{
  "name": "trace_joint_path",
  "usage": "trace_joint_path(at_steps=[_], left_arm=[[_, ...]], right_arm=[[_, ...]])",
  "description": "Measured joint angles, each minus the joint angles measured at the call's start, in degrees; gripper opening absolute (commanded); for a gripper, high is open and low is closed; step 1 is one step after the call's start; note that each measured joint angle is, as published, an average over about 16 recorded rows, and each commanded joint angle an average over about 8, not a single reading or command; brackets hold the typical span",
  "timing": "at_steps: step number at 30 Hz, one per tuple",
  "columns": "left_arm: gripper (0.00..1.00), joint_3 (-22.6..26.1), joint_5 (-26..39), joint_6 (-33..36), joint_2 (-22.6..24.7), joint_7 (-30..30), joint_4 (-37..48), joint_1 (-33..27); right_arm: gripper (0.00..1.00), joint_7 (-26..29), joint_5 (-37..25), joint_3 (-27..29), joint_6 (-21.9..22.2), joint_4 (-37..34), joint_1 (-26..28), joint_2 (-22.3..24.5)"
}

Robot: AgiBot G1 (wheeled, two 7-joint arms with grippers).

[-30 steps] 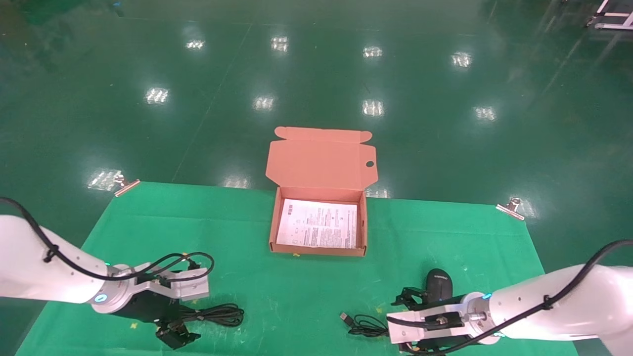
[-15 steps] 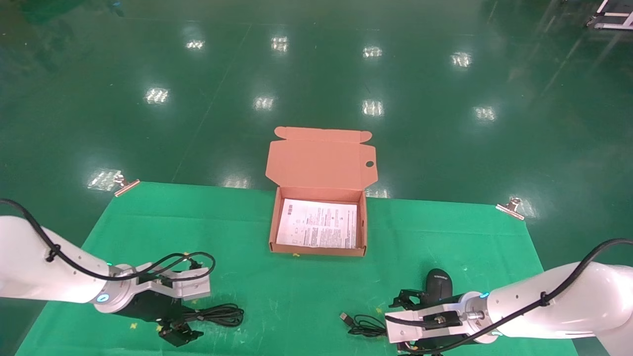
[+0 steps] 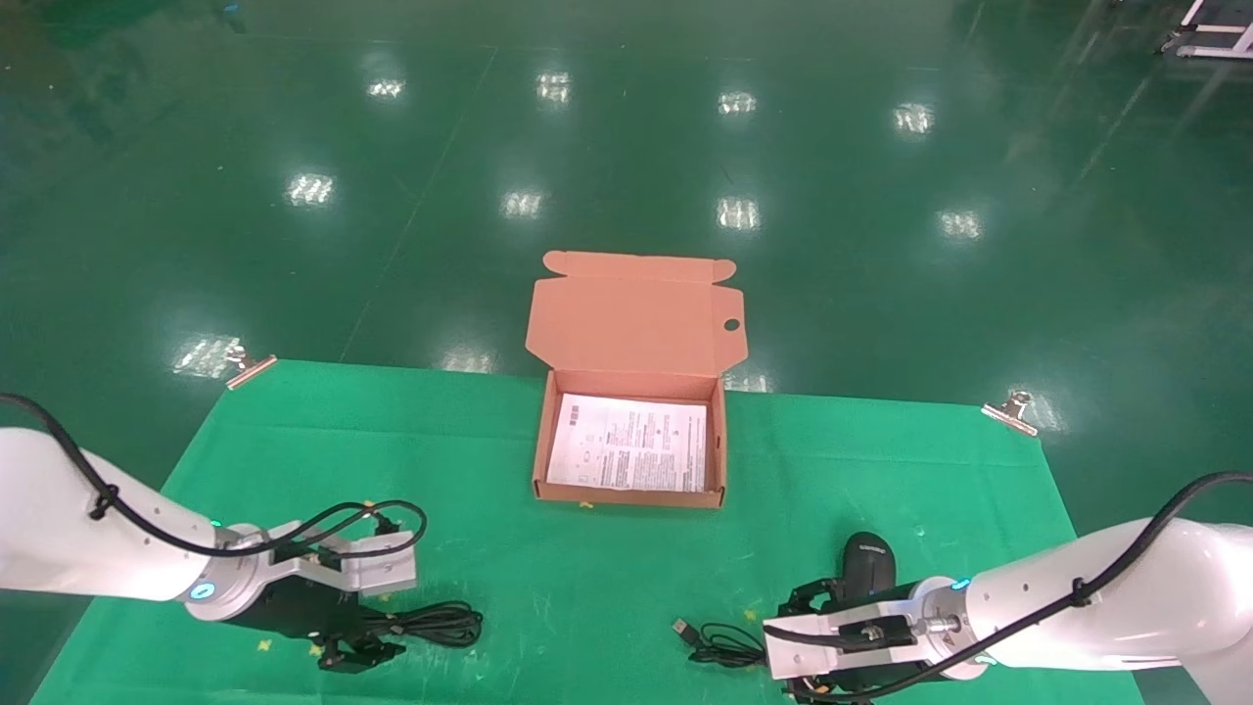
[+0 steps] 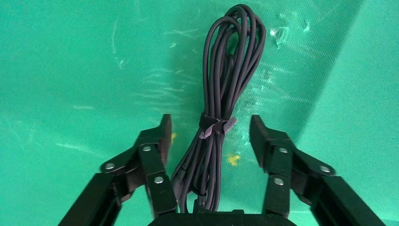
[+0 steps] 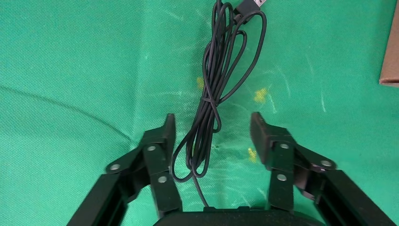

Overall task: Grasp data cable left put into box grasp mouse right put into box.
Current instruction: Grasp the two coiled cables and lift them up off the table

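The data cable lies as a flat tied coil on the green cloth at the near left. My left gripper is open and low over it. In the left wrist view the cable runs between the fingers of the left gripper, which do not touch it. The black mouse sits at the near right, its cord bunched to its left. My right gripper is open beside the mouse. In the right wrist view the right gripper straddles the cord; the mouse is hidden there. The box stands open at the centre back.
The box's lid stands up over the table's far edge. Metal clips hold the cloth at the far corners. The cord's USB plug lies toward the box, whose corner shows in the right wrist view.
My left gripper has settled lower over the data cable, its near finger drawing closer to the coil. My right gripper has begun to close. Nothing was grasped.
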Motion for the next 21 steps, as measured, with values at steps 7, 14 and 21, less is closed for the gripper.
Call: trace_joint_path(at_steps=[7, 14, 21], left_arm=[[0.0, 0.02, 0.03, 0.06, -0.04, -0.05, -0.17, 0.03], [0.0, 0.04, 0.05, 0.1, -0.06, -0.08, -0.26, 0.05], [0.0, -0.02, -0.04, 0.22, -0.18, 0.08, -0.49, -0.06]], right_arm=[[0.0, 0.03, -0.03, 0.01, -0.03, 0.12, -0.02, 0.04], [0.0, 0.05, -0.05, 0.01, -0.05, 0.19, -0.05, 0.07], [0.0, 0.15, 0.23, 0.26, -0.16, 0.5, 0.14, 0.41]])
